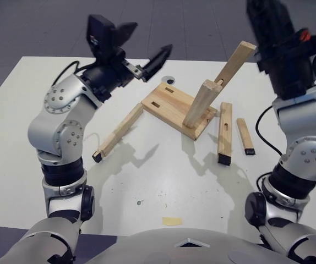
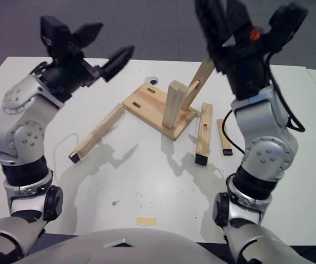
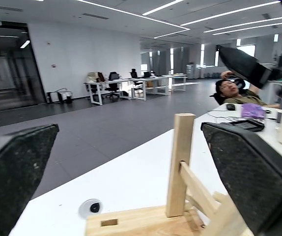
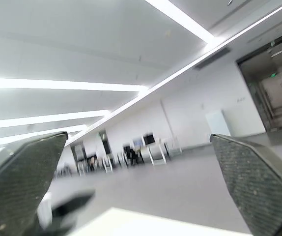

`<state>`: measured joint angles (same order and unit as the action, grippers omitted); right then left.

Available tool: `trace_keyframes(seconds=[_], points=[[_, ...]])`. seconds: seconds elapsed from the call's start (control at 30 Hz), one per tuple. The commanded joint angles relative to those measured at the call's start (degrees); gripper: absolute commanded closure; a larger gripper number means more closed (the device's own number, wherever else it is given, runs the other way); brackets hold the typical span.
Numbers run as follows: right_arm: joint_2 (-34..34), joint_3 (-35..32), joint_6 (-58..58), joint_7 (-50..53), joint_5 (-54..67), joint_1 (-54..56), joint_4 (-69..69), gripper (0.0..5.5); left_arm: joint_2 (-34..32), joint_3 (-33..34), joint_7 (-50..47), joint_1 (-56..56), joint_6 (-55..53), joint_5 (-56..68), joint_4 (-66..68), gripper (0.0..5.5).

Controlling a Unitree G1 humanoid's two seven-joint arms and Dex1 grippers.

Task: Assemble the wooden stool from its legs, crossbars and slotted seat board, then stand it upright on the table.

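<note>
Yellow tape scrap point(image 1: 172, 221) before seat board point(image 1: 170, 108)

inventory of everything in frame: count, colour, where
table: 1, white, under everything
seat board: 1, pale wood, flat mid-table, slots up
upright leg: 1, pale wood, standing on the board's right end
tilted leg: 1, pale wood, leaning behind upright leg
left loose leg: 1, pale wood, flat, at board's left corner
right loose leg: 1, pale wood, flat, right of board
crossbars: 2, pale wood, one flat, right of that leg, one joining upright and tilted legs
round disc: 1, grey-white, beyond board
tape scrap: 1, yellow, table's near edge
left end effector: 1, black, open, raised at left
right end effector: 1, black, open, raised at right
</note>
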<state>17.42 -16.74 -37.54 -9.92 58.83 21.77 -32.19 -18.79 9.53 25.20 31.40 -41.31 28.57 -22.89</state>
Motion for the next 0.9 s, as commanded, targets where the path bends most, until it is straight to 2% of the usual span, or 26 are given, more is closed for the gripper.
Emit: trace_keyframes(seconds=[0.03, 0.2, 0.37, 0.5, 0.73, 0.9], points=[[6.8, 5.4, -2.3, -3.6, -6.8, -7.3, -3.4, 0.10, -2.4, 1.3, -3.0, -2.7, 0.6, -3.0, 2.0, 0.11], [10.7, 9.6, -0.1, -6.3, -15.5, -10.7, -3.5, 0.10, -1.8, -0.4, -4.2, -4.5, 2.2, -4.4, 3.0, 0.11], [12.6, 7.1, 9.3, -3.9, -29.4, -7.1, 5.3, 0.10, -0.5, -2.6, -5.1, -5.2, 3.7, -5.2, 4.0, 0.11], [11.9, 6.4, 13.2, -2.5, -35.2, -4.5, 9.7, 0.10, 0.1, -3.6, -5.7, -5.2, 4.2, -5.8, 4.7, 0.11], [4.8, 3.3, 9.5, -3.3, -26.9, -6.8, 11.3, 0.10, 0.8, -5.3, -6.0, -5.8, 4.9, -6.2, 5.0, 0.11], [2.4, 1.3, 2.9, 1.8, -23.6, -7.6, 10.1, 0.10, 0.6, -6.5, -5.8, -6.7, 4.9, -6.8, 5.0, 0.11]])
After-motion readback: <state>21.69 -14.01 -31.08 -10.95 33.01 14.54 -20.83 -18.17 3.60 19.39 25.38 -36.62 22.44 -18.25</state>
